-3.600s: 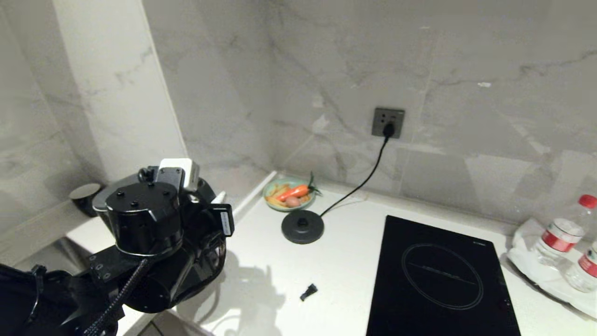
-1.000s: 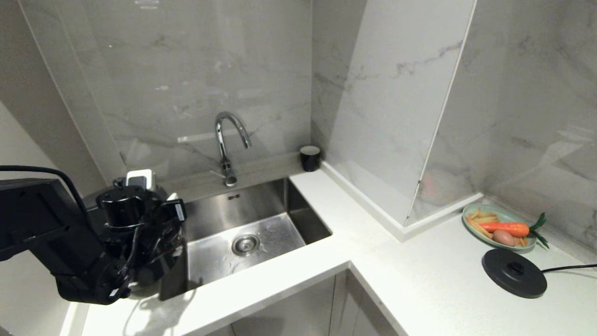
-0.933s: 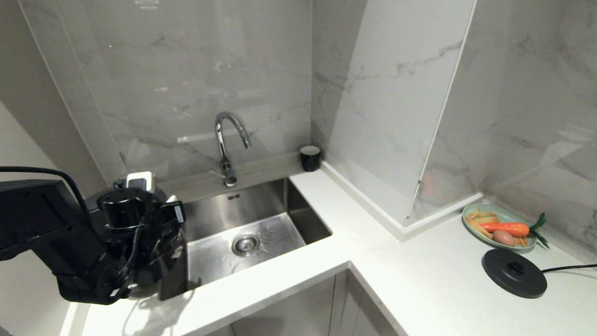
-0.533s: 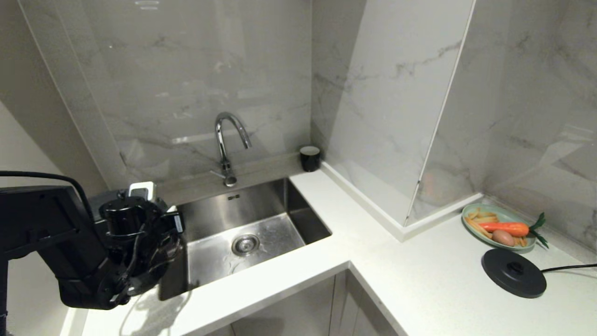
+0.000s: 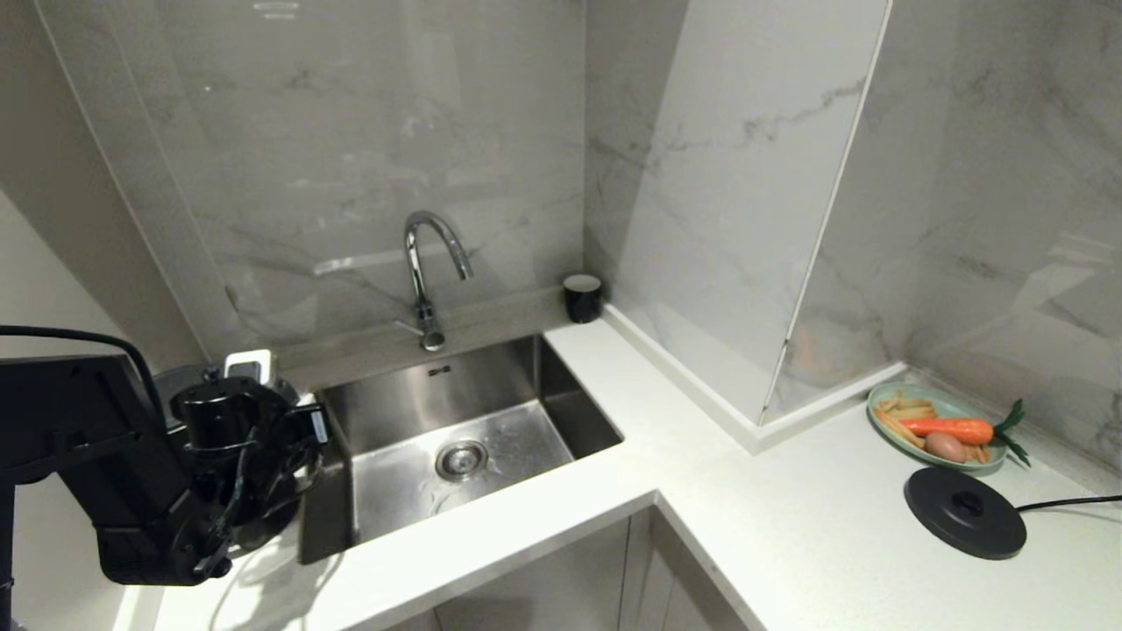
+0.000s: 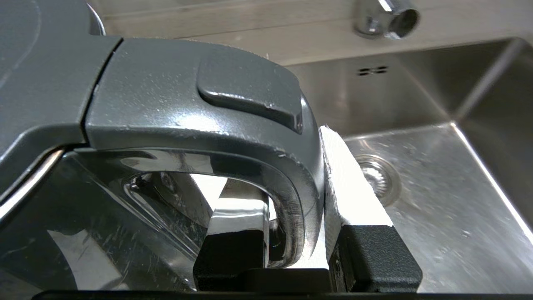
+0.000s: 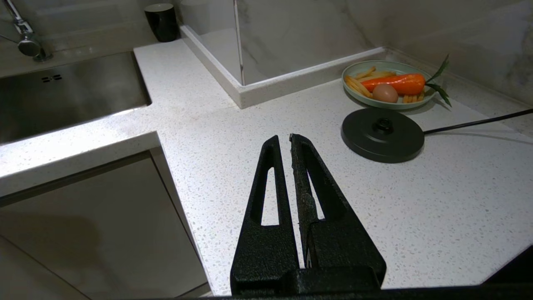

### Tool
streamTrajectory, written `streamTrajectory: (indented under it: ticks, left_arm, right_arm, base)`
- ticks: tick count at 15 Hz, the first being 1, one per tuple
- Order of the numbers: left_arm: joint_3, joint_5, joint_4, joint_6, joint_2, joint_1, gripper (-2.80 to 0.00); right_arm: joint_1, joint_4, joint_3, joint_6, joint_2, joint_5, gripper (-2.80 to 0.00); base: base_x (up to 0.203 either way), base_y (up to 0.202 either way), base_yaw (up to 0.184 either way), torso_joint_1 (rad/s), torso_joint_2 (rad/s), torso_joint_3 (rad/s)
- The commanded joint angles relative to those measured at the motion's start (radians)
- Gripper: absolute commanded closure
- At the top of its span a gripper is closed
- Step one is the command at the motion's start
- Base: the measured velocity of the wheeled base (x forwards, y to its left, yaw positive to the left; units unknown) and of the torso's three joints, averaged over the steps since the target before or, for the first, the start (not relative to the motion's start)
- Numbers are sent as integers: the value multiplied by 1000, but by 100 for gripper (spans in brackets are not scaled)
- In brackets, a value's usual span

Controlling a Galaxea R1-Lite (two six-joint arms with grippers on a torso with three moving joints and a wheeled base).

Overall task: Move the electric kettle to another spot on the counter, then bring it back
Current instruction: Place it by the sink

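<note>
The left end effector is clamped on the handle of the kettle, which sits at the table's left end beside the sink, under the arm.

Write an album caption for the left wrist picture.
Left gripper clamped on the electric kettle's handle, beside the steel sink.

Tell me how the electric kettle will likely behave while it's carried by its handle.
The electric kettle looks rigid, so no flexing. Its glossy handle may slip between the left gripper fingers. Held only at the handle, the tall body could swing or tilt.
</note>
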Motion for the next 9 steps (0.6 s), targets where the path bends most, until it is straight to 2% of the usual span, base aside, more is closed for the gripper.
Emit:
streamTrajectory:
  ticks: [1,4,5,9]
  left_arm:
    - [0,1,-3,0,0,12,0]
    - [5,-1,-3,-1,5,13,0]
    - [5,-1,-3,-1,4,12,-280]
    - [19,-1,-3,0,-13,-7,-280]
  right_arm:
    - [0,0,0,0,1,0,0]
    - [0,0,0,0,1,0,0]
    - [0,0,0,0,1,0,0]
    - [0,0,0,0,1,0,0]
  base:
    - [0,0,0,0,0,0]
    - [0,0,0,0,0,0]
    - [0,0,0,0,0,0]
    - [0,0,0,0,0,0]
